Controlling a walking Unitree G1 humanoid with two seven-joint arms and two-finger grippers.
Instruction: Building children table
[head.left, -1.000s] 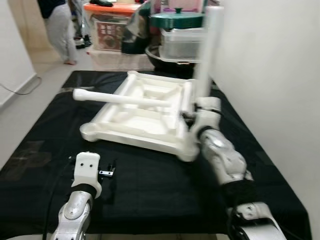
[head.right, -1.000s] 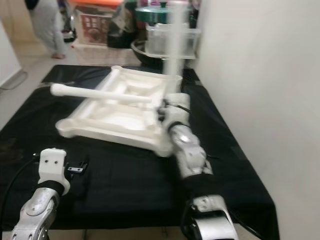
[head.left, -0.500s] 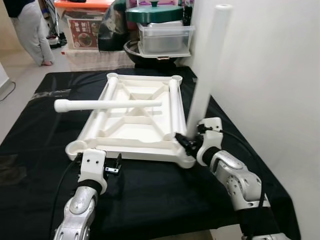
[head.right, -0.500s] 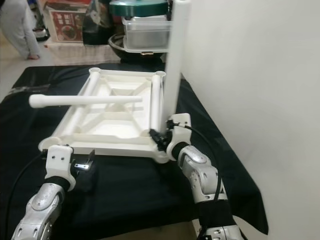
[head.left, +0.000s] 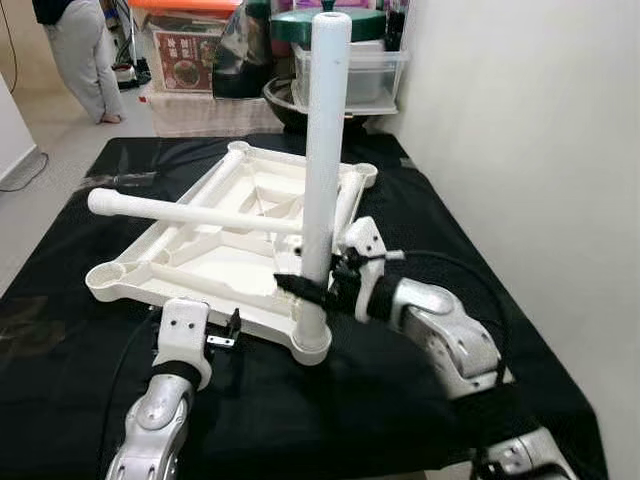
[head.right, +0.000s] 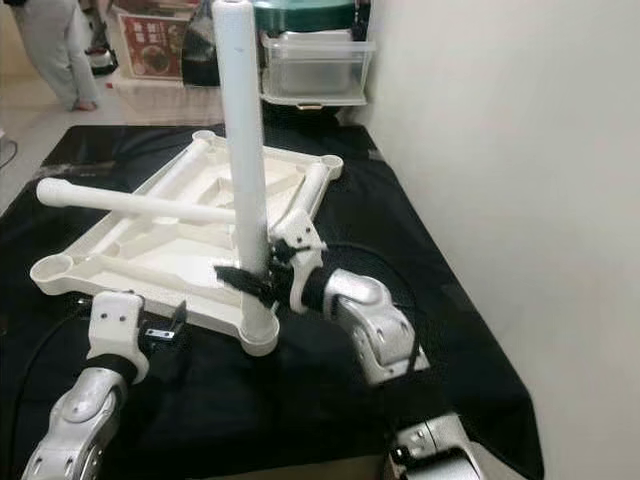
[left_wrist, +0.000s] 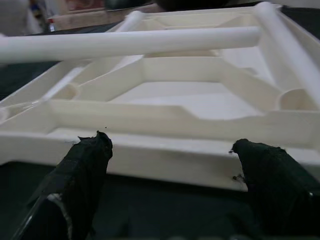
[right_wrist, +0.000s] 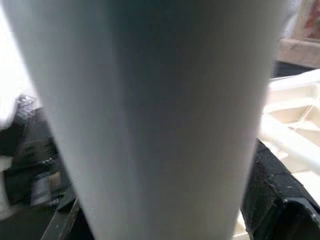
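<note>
A black cloth covered the table. A plain off-white wall ran along its right side. Beyond the far edge stood stacked plastic storage boxes, one with a green lid, and a person stood on the pale floor.

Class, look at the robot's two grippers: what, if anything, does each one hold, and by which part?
The right gripper holds the upright white table leg near its lower end, just above the corner socket. The left gripper is open and holds nothing.
</note>
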